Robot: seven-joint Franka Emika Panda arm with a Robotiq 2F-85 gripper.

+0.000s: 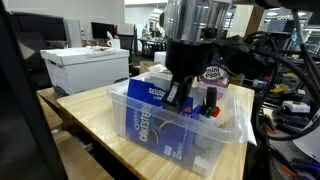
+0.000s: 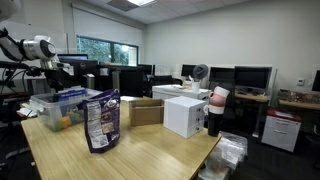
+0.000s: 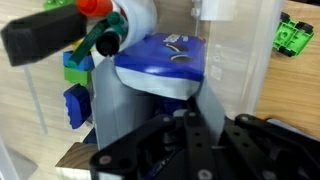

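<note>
The gripper (image 1: 180,97), at the centre of an exterior view, is down inside the clear bin (image 1: 228,128) on the table (image 1: 90,112). Its jaws are closed right at the top of the blue box (image 1: 150,125), which stands along the bin's near wall (whether they pinch its edge I cannot tell). In the wrist view the blue box (image 3: 165,60) fills the middle, with a black marker (image 3: 40,40) and blocks (image 3: 76,105) at the left, and a white box (image 1: 85,65) sits at the left of the exterior view.
</note>
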